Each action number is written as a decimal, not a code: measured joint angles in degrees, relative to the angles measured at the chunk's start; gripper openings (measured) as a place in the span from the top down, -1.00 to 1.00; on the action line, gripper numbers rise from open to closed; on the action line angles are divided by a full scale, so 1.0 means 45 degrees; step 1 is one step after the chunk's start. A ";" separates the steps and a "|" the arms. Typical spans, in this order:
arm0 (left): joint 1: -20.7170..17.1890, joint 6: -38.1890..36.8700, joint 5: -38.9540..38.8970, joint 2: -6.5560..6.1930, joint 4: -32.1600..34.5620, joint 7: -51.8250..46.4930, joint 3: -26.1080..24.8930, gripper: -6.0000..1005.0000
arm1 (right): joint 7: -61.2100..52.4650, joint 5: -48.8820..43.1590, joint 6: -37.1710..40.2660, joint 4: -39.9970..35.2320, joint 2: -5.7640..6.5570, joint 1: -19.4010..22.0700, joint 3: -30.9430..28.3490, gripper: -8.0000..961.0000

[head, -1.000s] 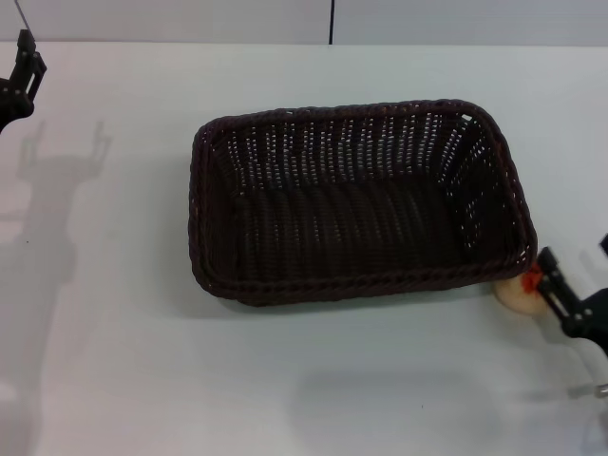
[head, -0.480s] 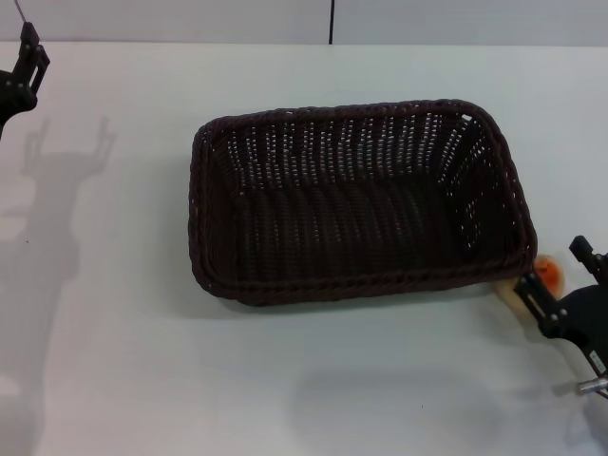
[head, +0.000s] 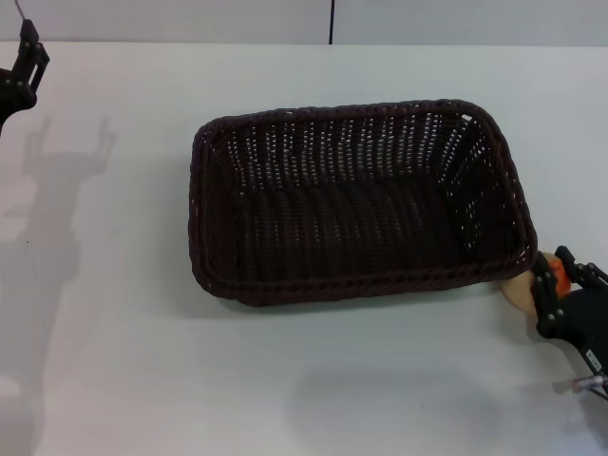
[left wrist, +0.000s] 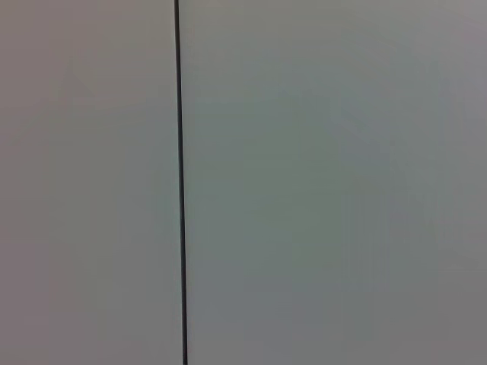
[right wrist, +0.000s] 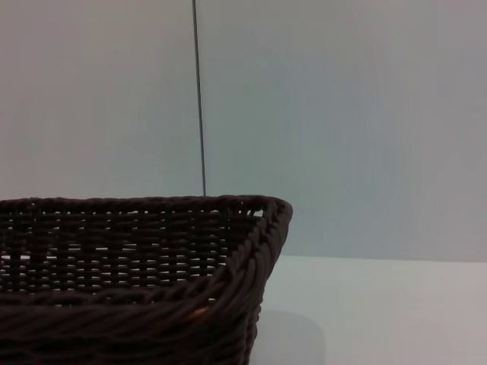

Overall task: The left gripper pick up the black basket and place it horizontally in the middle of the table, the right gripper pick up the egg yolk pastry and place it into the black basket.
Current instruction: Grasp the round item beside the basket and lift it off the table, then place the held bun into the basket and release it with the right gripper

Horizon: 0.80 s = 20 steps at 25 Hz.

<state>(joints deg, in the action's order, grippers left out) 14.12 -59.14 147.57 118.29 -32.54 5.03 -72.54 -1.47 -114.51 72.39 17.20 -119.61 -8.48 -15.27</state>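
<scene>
Basket [head: 356, 204] is seen lying flat, long side across, roughly mid-table [head: 285, 380], nothing inside. Pastry [head: 525, 288] is found on the table just beside the basket's near right corner, partly hidden by the rim and by the right gripper [head: 559, 280]. That gripper is positioned low at the pastry, with a finger on each side and the orange spot showing between them; the gap is narrow, about pastry width, and whether the pastry is actually clamped cannot be told. Left gripper [head: 24, 66] is parked at the far left edge of the table, well apart from the basket; its fingers are open. In the right wrist view only the basket's corner [right wrist: 152, 281] and wall are shown.
</scene>
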 joint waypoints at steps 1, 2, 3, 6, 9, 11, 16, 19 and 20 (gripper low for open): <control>0.0000 0.0000 0.0000 0.0000 0.0000 0.0000 0.0000 -0.62 | 0.0000 0.0000 0.0000 0.0000 0.0000 0.0000 0.0000 0.21; 0.0001 -0.0047 0.0000 0.0000 0.0001 -0.0001 0.0005 -0.62 | 0.0011 0.0000 0.0103 -0.0009 0.0013 0.0008 -0.0006 0.26; 0.0016 -0.0109 0.0000 0.0000 0.0016 -0.0002 0.0012 -0.62 | 0.0016 0.0000 0.0154 -0.0013 0.0018 0.0013 -0.0006 0.31; 0.0048 -0.0184 0.0000 0.0001 0.0056 -0.0004 0.0028 -0.62 | 0.0024 0.0000 0.0354 -0.0035 0.0028 0.0040 -0.0006 0.46; 0.0048 -0.0203 0.0000 0.0001 0.0060 -0.0005 0.0040 -0.62 | 0.0027 0.0000 0.0846 -0.0065 0.0030 0.0138 -0.0006 0.64; 0.0048 -0.0223 0.0000 0.0001 0.0046 -0.0014 0.0043 -0.62 | 0.0091 0.0061 0.1195 -0.0082 0.0025 0.0223 -0.0045 0.71; 0.0041 -0.0237 -0.0001 0.0001 -0.0007 -0.0026 0.0044 -0.62 | 0.1471 0.0624 0.2653 0.0423 0.0006 0.0646 -0.0021 0.80; 0.0027 -0.0238 -0.0001 0.0002 -0.0012 -0.0026 0.0036 -0.62 | 0.2353 0.0571 0.3982 0.0855 0.0012 0.0950 0.0230 0.83; 0.0026 -0.0244 -0.0001 0.0002 -0.0014 -0.0026 0.0036 -0.62 | 0.2576 0.0539 0.4497 0.0966 0.0017 0.1035 0.0356 0.84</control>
<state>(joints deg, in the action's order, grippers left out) 14.23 -60.24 147.57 118.30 -32.60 4.91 -72.37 10.12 -112.08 92.63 21.54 -119.53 -3.83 -13.67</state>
